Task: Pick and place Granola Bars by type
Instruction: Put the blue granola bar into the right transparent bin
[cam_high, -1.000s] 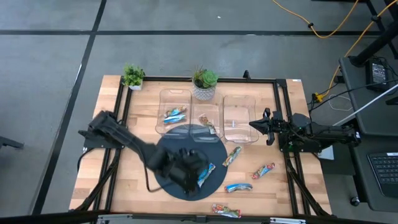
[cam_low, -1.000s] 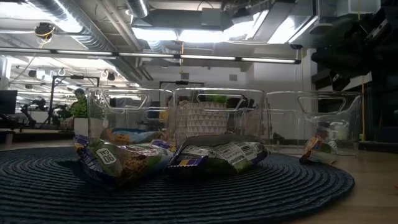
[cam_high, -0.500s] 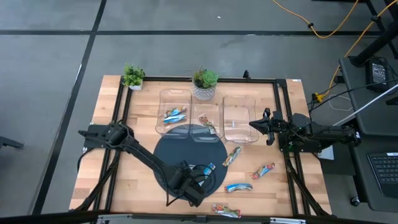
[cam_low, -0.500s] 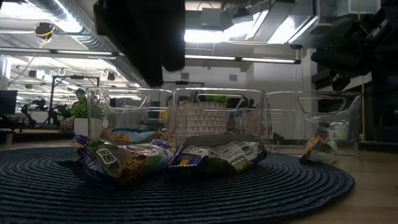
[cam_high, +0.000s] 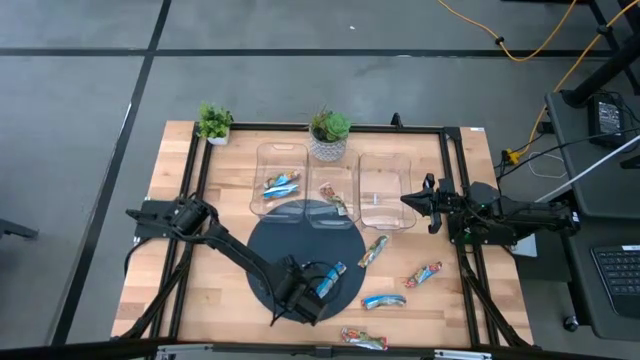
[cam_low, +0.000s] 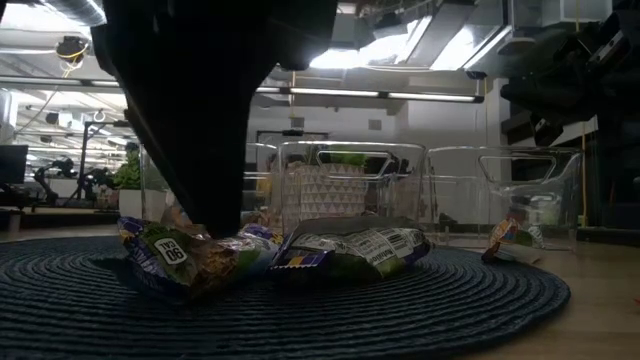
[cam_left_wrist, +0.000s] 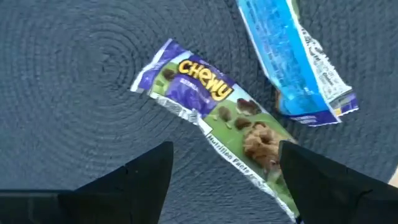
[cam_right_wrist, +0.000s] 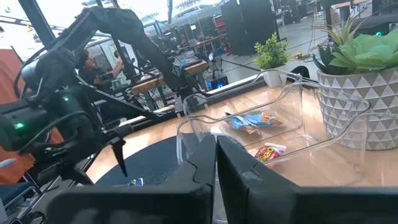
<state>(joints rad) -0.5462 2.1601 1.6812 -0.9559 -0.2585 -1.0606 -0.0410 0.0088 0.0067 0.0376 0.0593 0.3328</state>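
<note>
Two granola bars lie flat and side by side on the dark round mat (cam_high: 285, 235): a purple-green one (cam_left_wrist: 211, 115) and a light blue one (cam_left_wrist: 292, 62). My left gripper (cam_left_wrist: 225, 149) stands open just above the purple-green bar, one finger on each side of its near half. In the low view the gripper (cam_low: 215, 215) reaches down to the bar (cam_low: 190, 260). My right gripper (cam_high: 410, 200) waits shut by the right bin. Several more bars (cam_high: 383, 301) lie on the wood right of the mat. My left gripper comes at the purple-green bar from above, pointing down, with its open fingers (cam_left_wrist: 311, 180) across the bar's length. One fingertip overlaps the bar's green end (cam_left_wrist: 273, 186). I cannot tell whether it touches. The bar lies flat on the mat.
Three clear bins stand at the back: the left one (cam_high: 262, 160) holds blue bars, the middle one (cam_high: 322, 185) an orange-red bar, and the third (cam_high: 385, 190) is at the right. Two potted plants (cam_high: 329, 135) (cam_high: 213, 122) stand behind them. Black rails frame the table.
My left gripper has come down over the mat, ending just above the two bars. In the low view it has entered from above. The bars have not moved.
</note>
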